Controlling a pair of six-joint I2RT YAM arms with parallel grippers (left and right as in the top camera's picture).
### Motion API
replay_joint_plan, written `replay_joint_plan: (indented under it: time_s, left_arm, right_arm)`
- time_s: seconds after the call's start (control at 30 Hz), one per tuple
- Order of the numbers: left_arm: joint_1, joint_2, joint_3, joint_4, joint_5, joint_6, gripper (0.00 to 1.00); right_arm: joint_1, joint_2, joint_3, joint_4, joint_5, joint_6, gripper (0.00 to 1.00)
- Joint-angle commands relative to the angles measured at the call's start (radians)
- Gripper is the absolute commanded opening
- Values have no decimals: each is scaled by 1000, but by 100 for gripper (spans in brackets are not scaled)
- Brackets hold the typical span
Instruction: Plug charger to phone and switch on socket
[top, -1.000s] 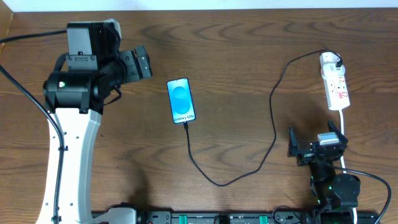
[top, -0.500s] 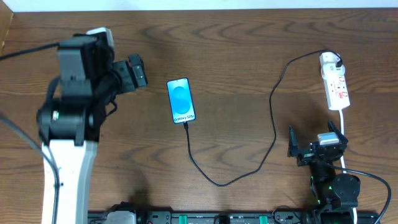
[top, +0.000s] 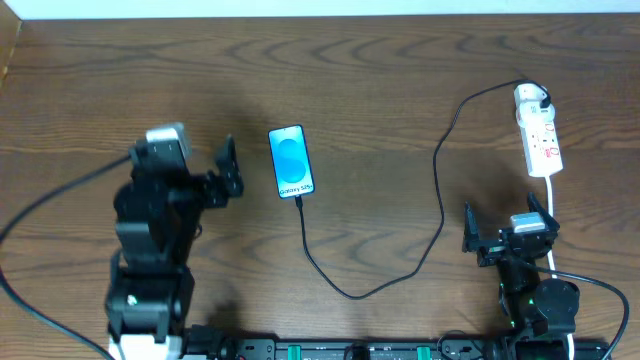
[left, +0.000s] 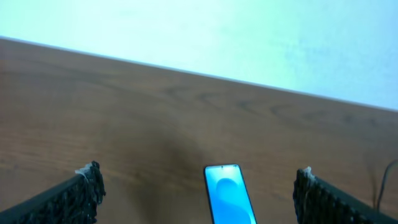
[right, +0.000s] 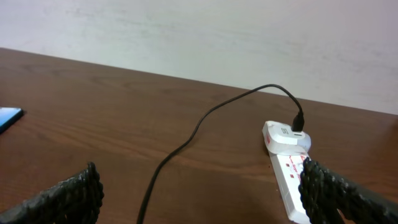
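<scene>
Dark brown wooden table (top: 400, 60), pale wall behind. The long thin black charger cable (top: 438, 180) loops near the front edge, its tip looks seated in the bottom end of the slim black-edged smartphone (top: 291, 162) (blue screen lit, mid-table) and its white plug head (top: 530, 97) sits in the white power strip with red switch marks (top: 540, 135) far right, so plugging looks done; switch state unreadable, probably what's left. Left gripper (top: 232, 167) hovers just left of the phone, jaws spread, empty; right gripper (top: 502, 218) hovers well above the table near the front, short of the strip, jaws wide, holding nothing.
</scene>
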Motion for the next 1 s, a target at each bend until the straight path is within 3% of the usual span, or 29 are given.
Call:
replay_joint_plan:
  time_s: [0.0,0.3,0.47,0.77,0.97]
  left_arm:
    - [4,-116,-146,82,-13,10,98]
    - [4,-384,-476,291,-22,10,98]
    - [4,-538,-639,332,-40,10,98]
    - [4,-708,-701,246,-58,51,98]
    - [4,-726,-701,154,-58,51,98]
  right_arm:
    - [0,-5,-2,-4,0,11,99]
    - [0,-5,-2,-4,0,11,99]
    - [0,-5,-2,-4,0,11,99]
    - [0,-5,-2,-4,0,11,99]
    - [0,-5,-2,-4,0,11,99]
